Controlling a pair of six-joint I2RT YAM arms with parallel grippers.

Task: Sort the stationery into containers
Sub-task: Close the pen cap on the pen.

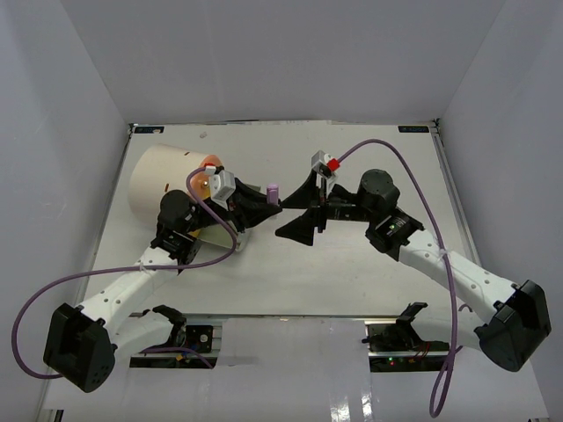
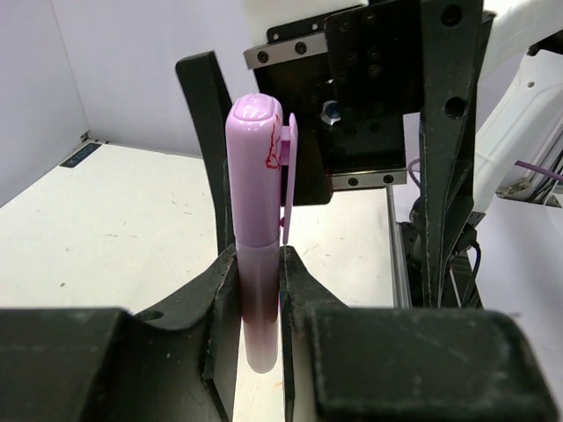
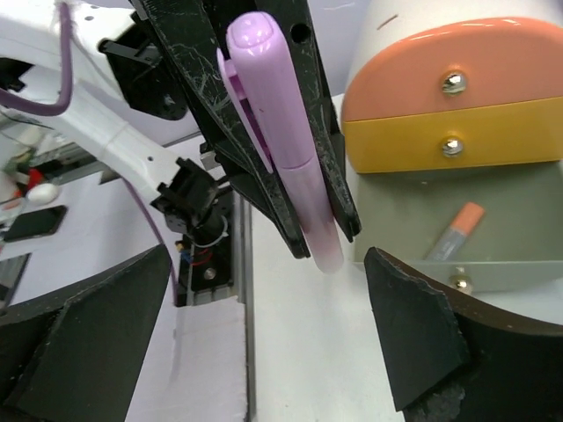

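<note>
Leftmost on the surface sits the cream container, its round face turned rightward. Orange and yellow drawers are shut, and the grey-green drawer below them is open with an orange-tipped pen inside. Just right of that face, the left gripper is clamped on a lilac pen around its lower barrel, cap end sticking out, off the surface. Farther right of the container, the right gripper is spread wide and holds nothing, its fingers either side of the pen without touching it.
</note>
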